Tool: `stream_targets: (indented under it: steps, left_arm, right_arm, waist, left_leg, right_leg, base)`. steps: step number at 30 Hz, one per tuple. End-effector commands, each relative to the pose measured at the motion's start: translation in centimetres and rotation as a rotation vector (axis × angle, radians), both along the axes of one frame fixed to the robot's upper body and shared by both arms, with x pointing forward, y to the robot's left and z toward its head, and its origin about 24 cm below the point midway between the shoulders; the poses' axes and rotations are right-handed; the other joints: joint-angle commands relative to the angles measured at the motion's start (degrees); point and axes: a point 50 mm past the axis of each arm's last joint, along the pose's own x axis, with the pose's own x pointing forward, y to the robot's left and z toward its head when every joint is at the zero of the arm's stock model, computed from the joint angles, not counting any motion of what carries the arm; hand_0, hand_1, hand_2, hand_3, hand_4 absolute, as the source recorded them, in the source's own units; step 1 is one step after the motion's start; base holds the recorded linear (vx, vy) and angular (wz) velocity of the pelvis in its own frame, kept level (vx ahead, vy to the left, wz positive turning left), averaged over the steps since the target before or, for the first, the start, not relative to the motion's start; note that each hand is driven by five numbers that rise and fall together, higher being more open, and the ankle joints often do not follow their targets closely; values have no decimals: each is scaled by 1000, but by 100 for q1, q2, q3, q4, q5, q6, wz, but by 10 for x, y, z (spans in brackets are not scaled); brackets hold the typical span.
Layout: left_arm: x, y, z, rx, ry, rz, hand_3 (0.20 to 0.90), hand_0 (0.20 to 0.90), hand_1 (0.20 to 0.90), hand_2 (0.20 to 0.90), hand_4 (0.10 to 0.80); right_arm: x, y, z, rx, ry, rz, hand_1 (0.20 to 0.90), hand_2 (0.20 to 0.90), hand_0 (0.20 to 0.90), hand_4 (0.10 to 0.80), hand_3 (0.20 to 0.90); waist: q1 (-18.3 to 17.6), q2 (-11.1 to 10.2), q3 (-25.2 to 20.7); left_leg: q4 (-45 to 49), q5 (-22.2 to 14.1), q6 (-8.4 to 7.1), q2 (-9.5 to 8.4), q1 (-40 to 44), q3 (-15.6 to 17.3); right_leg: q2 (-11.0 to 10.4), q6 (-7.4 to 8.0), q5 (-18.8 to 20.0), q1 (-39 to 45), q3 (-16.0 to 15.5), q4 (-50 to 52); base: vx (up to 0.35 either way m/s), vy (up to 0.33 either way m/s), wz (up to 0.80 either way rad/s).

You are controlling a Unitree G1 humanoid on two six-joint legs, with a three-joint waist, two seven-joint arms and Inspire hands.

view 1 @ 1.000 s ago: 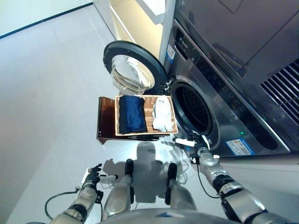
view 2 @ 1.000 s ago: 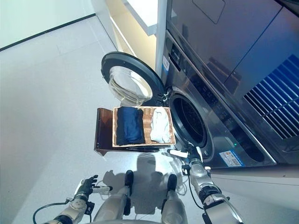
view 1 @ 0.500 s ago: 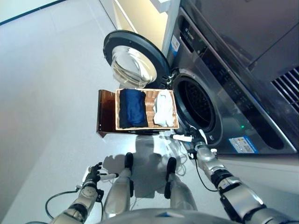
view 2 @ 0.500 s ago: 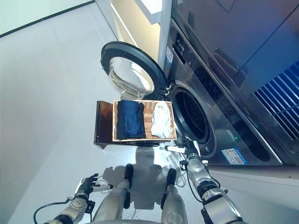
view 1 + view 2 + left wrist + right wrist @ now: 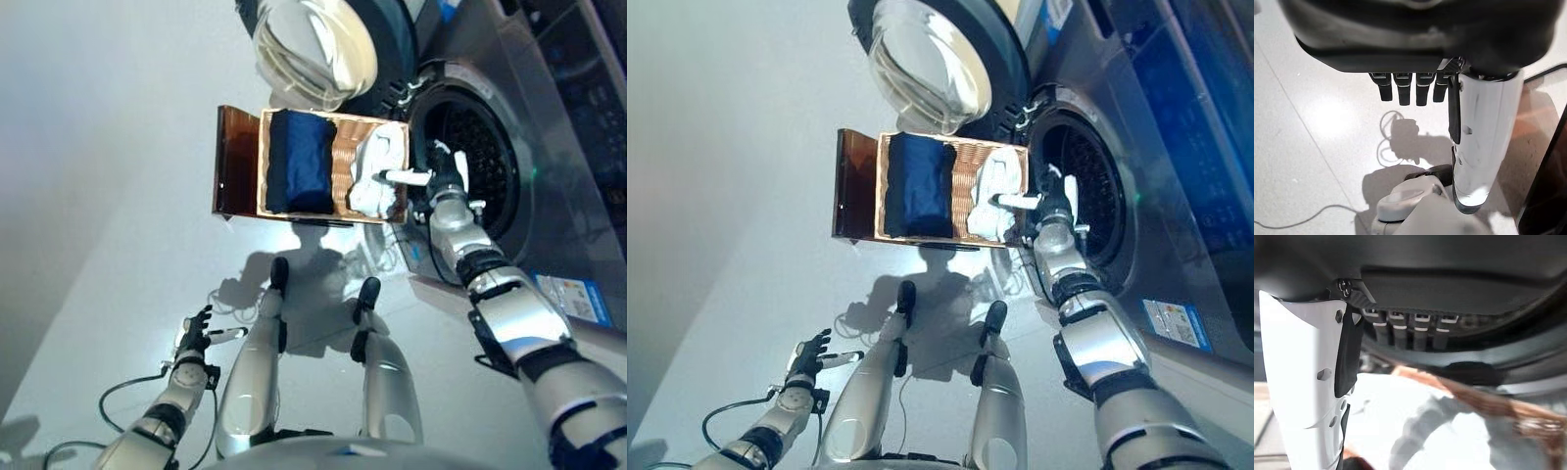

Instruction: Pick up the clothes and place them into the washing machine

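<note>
The washing machine (image 5: 549, 127) stands at the right of the scene, its round door (image 5: 313, 49) swung open to the left and the dark drum opening (image 5: 480, 162) exposed. Directly in front of the machine, below the open door, a wicker basket (image 5: 341, 166) rests on a brown stool (image 5: 235, 162) on the pale floor (image 5: 118, 196).

Inside the basket, a folded dark blue garment (image 5: 299, 162) fills the left part; a white garment (image 5: 377, 176) lies in the right part, nearest the drum.

The right hand (image 5: 446, 176) is raised at the basket's right edge, between basket and drum opening. Its white-covered thumb (image 5: 404, 176) reaches out over the white garment. In the right wrist view the fingers (image 5: 1403, 335) are extended and spread from the thumb, holding nothing; the white garment (image 5: 1415, 421) lies beyond them. Contact cannot be confirmed.

The left hand (image 5: 196, 333) hangs low at the left, well apart from the basket, over bare floor; fingers (image 5: 1405, 90) relaxed, empty.
</note>
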Motion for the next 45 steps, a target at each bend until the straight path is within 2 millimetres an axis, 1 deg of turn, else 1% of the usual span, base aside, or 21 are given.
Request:
stream_targets:
  steps: [1,3,4,7,11,14,18,24,25,28,29,32,34,36,39,44,45]
  left_arm:
    - [5,24,15,77,-86,31,900,900,900,900,800]
    - [8,22,16,72,-95,31,900,900,900,900,800]
    - [12,18,18,70,-106,21,900,900,900,900,800]
    - [19,15,22,65,-137,17,900,900,900,900,800]
    - [25,13,26,71,-156,1,900,900,900,900,800]
    - [27,12,28,70,-163,0,900,900,900,900,800]
    - [34,10,34,68,-199,-6,900,900,900,900,800]
    - [39,8,37,76,-216,-8,900,900,900,900,800]
    - [40,7,38,76,-220,-11,900,900,900,900,800]
    - [46,3,43,73,-253,-21,900,900,900,900,800]
    - [49,0,45,71,-265,-27,900,900,900,900,800]
    - [57,-8,53,68,-315,-53,900,900,900,900,800]
    - [60,-14,56,66,-336,-74,900,900,900,900,800]
    - [61,-17,58,65,-345,-84,900,900,900,900,800]
    - [66,-23,66,56,-394,-104,900,900,900,900,800]
    - [69,-28,73,50,-432,-116,900,900,900,900,800]
    - [69,-28,73,49,-436,-114,900,900,900,900,800]
  right_arm:
    - [9,-16,54,-59,-158,-64,900,900,900,800,900]
    - [10,-18,62,-65,-172,-79,900,900,900,800,900]
    - [11,-19,65,-67,-171,-92,900,900,900,800,900]
    - [12,-16,70,-61,-181,-97,900,900,900,800,900]
    - [13,-15,69,-72,-168,-108,900,900,900,800,900]
    - [13,-17,69,-75,-163,-117,900,900,900,800,900]
    - [13,-20,72,-70,-167,-138,900,900,900,800,900]
    - [13,-18,66,-111,-135,-143,900,900,900,800,900]
    - [12,-20,64,-130,-121,-151,900,900,900,800,900]
    - [12,-24,67,-185,-109,-182,900,900,900,800,900]
    - [11,-26,65,-215,-92,-196,900,900,900,800,900]
    - [8,-39,72,-300,-63,-259,900,900,900,800,900]
    - [7,-42,72,-354,-44,-293,900,900,900,800,900]
    - [6,-45,72,-369,-36,-307,900,900,900,800,900]
    - [4,-52,79,-412,-31,-344,900,900,900,800,900]
    - [-2,-68,91,-473,-21,-420,900,900,900,800,900]
    - [-3,-71,94,-487,-22,-431,900,900,900,800,900]
  waist:
    - [147,-234,-34]
    - [193,-263,27]
    - [250,-302,61]
    - [304,-364,147]
    - [362,-430,241]
    - [380,-443,275]
    - [417,-458,340]
    - [443,-500,396]
    - [453,-500,404]
    - [464,-501,441]
    - [469,-502,467]
    - [498,-489,502]
    - [508,-472,505]
    - [513,-456,506]
    - [575,-407,506]
    - [640,-281,506]
    - [653,-252,506]
  left_leg:
    - [1103,-944,-193,-146,-657,105]
    - [1094,-923,-199,-162,-710,74]
    - [1116,-1095,-243,-147,-702,33]
    - [1143,-1092,-252,-181,-819,10]
    - [1229,-1120,-264,-191,-949,-28]
    - [1236,-1125,-272,-203,-996,-29]
    - [1227,-1117,-280,-230,-1077,-55]
    - [1264,-1137,-277,-257,-1162,-61]
    - [1277,-1139,-278,-265,-1188,-63]
    - [1297,-1137,-279,-278,-1277,-87]
    - [1292,-1136,-280,-287,-1305,-94]
    - [1316,-1127,-288,-317,-1503,-134]
    - [1316,-1124,-286,-334,-1605,-144]
    - [1331,-1125,-286,-343,-1672,-156]
    - [1363,-1133,-276,-362,-1854,-191]
    - [1427,-1124,-270,-398,-2119,-222]
    - [1415,-1115,-268,-383,-2160,-224]
  right_leg:
    - [-279,127,-569,85,-21,40]
    - [-292,134,-553,82,-61,11]
    - [-256,174,-689,157,-68,-16]
    - [-253,183,-669,148,-117,-70]
    - [-246,196,-629,143,-184,-118]
    - [-254,203,-613,142,-211,-154]
    - [-256,224,-581,143,-265,-228]
    - [-265,257,-533,180,-297,-321]
    - [-271,258,-532,183,-306,-331]
    - [-269,262,-515,159,-330,-345]
    - [-265,270,-514,143,-337,-355]
    - [-257,273,-527,42,-388,-371]
    - [-246,275,-532,-39,-406,-374]
    - [-249,275,-541,-83,-428,-362]
    - [-249,289,-565,-265,-486,-289]
    - [-280,275,-672,-578,-550,-62]
    - [-294,273,-691,-644,-585,-11]
  base:
    - [12,-10,22]
    - [70,-20,17]
    - [130,-43,12]
    - [46,-26,23]
    - [-1,-6,6]
    - [2,1,4]
    - [0,13,9]
    - [3,7,5]
    - [0,0,0]
    - [0,0,0]
    - [0,0,0]
    - [0,-21,9]
    - [-3,-9,12]
    - [-5,1,8]
    - [-8,-12,6]
    - [-8,7,8]
    - [2,19,6]
